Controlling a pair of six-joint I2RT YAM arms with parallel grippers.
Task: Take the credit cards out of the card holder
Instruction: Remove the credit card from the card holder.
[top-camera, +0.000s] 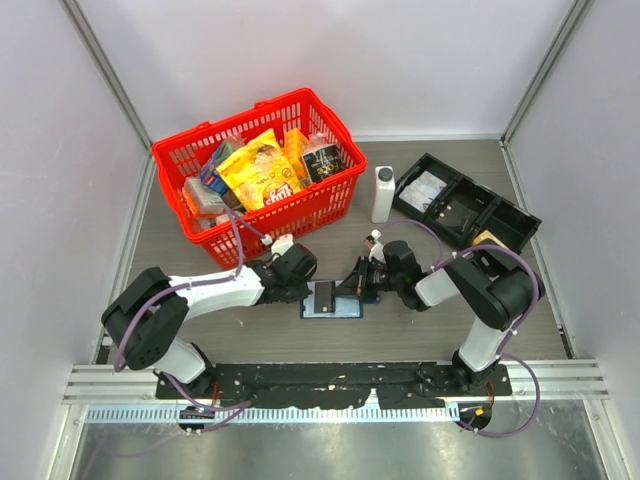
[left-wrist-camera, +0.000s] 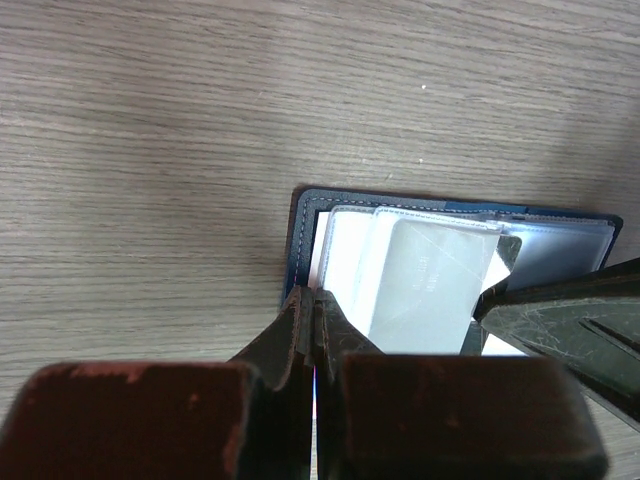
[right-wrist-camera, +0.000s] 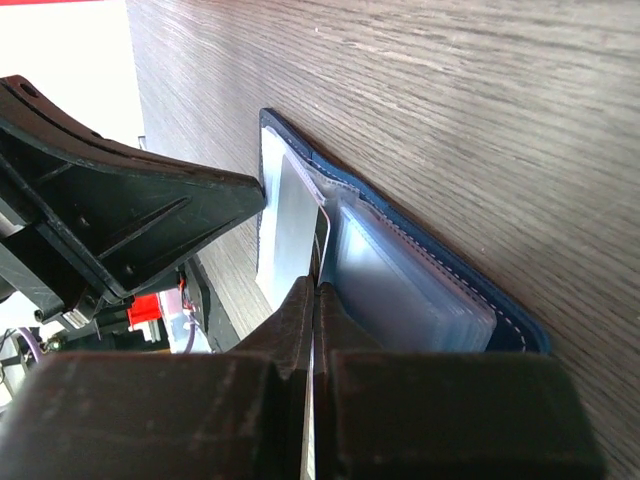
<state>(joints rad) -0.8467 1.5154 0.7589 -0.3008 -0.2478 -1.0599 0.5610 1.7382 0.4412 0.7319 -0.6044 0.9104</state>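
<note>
The navy card holder (top-camera: 335, 300) lies open on the table between both grippers, its pale clear sleeves (right-wrist-camera: 400, 290) fanned out. My left gripper (left-wrist-camera: 317, 296) is shut on the holder's near left edge (left-wrist-camera: 300, 230); it also shows in the top view (top-camera: 306, 289). My right gripper (right-wrist-camera: 318, 288) is shut on the thin edge of a black credit card (left-wrist-camera: 430, 285), which stands tilted up from the sleeves and has embossed digits. In the top view the right gripper (top-camera: 357, 289) is at the holder's right side. An orange-gold card (top-camera: 487, 238) lies in the black tray.
A red basket (top-camera: 260, 170) full of packets stands at the back left, close behind the left arm. A white bottle (top-camera: 383, 193) stands behind the holder. A black compartment tray (top-camera: 465, 205) with white packets lies at the back right.
</note>
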